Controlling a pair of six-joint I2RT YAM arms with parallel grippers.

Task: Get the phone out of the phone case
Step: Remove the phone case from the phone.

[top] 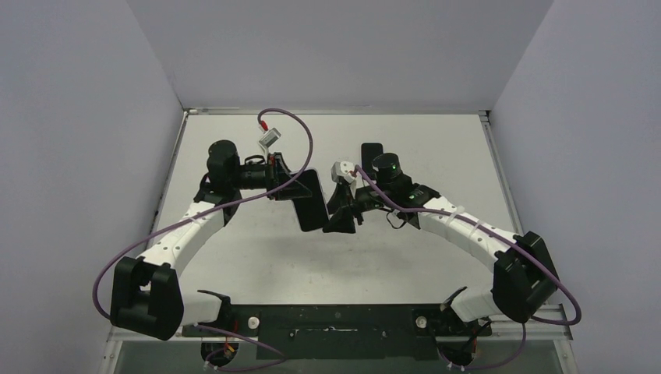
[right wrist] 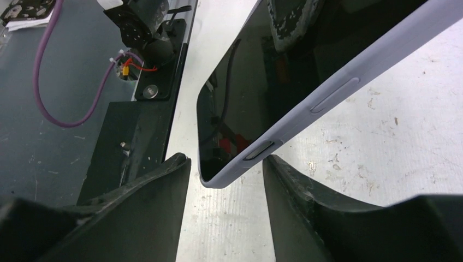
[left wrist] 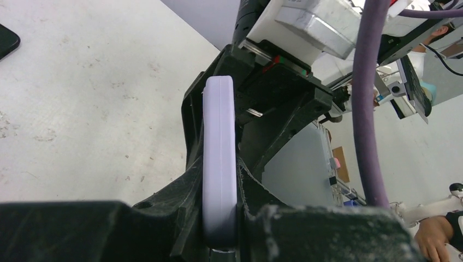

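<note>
The phone [top: 310, 200], black screen showing [right wrist: 245, 93], sits inside a lavender phone case [right wrist: 338, 76] and is held up above the table. My left gripper [top: 282, 184] is shut on it. In the left wrist view the case's edge [left wrist: 219, 158] is pinched between both fingers [left wrist: 164, 218]. My right gripper [top: 343, 212] is open just to the right of the phone. In the right wrist view the phone's lower corner reaches down between the two fingertips [right wrist: 183, 164] of the right gripper [right wrist: 226, 164], with a gap on each side.
A small dark flat object [top: 372, 149] lies on the white table [top: 436, 148] behind the right arm, and also shows as the dark object [left wrist: 5, 41] in the left wrist view. A purple cable [top: 292, 125] loops over the left arm. A dark base bar [top: 335, 319] runs along the near edge.
</note>
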